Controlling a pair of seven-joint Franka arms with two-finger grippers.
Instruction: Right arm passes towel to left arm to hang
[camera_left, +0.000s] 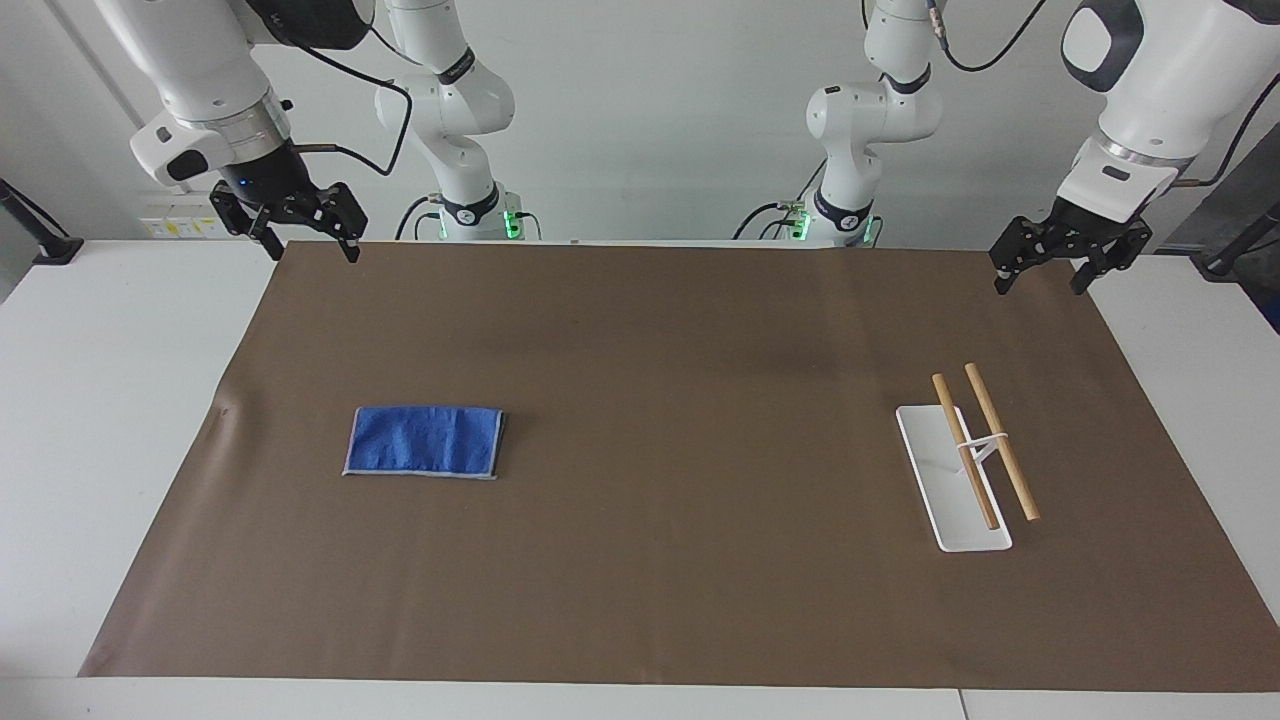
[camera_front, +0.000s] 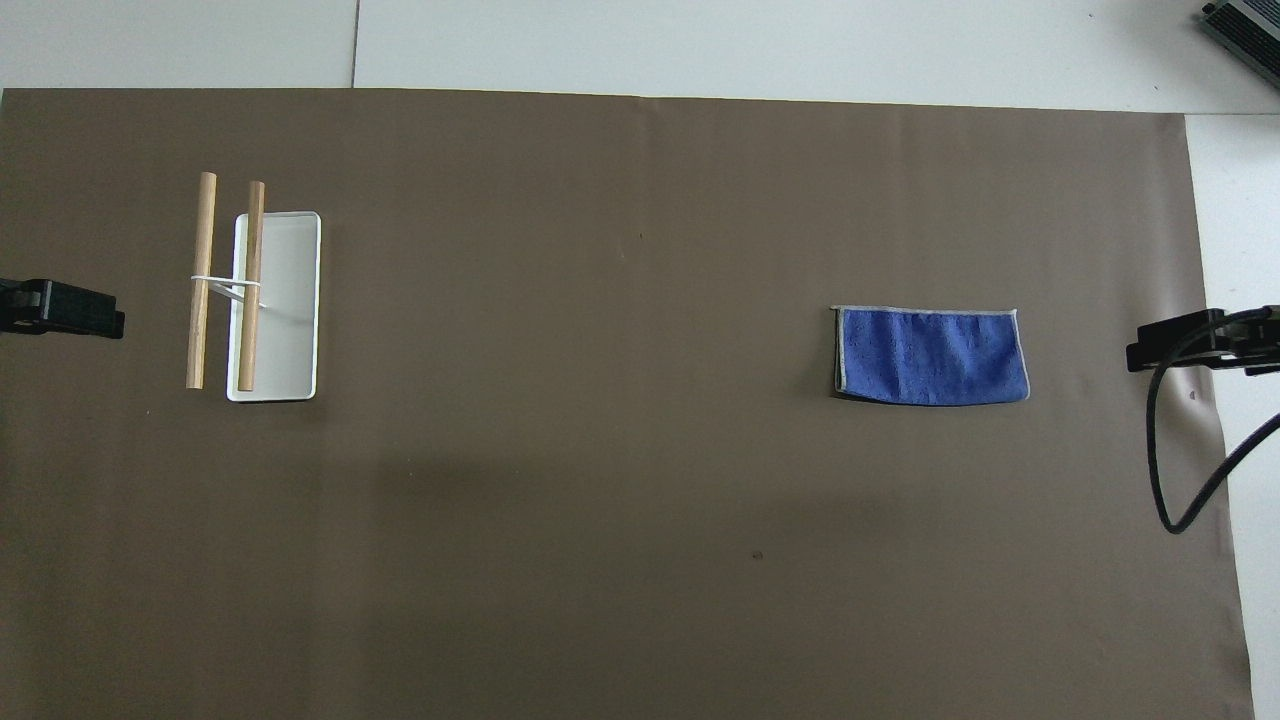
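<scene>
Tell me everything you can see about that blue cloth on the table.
The towel is a small royal-blue rectangle with pale grey edging, soft and slightly nubbly like microfibre. It looks folded, since a second layer peeks out along one edge, and it lies flat on the brown mat, toward the right arm's end of the table. Only the mat touches it; neither arm is near it. The rack stands apart from it, toward the left arm's end.
</scene>
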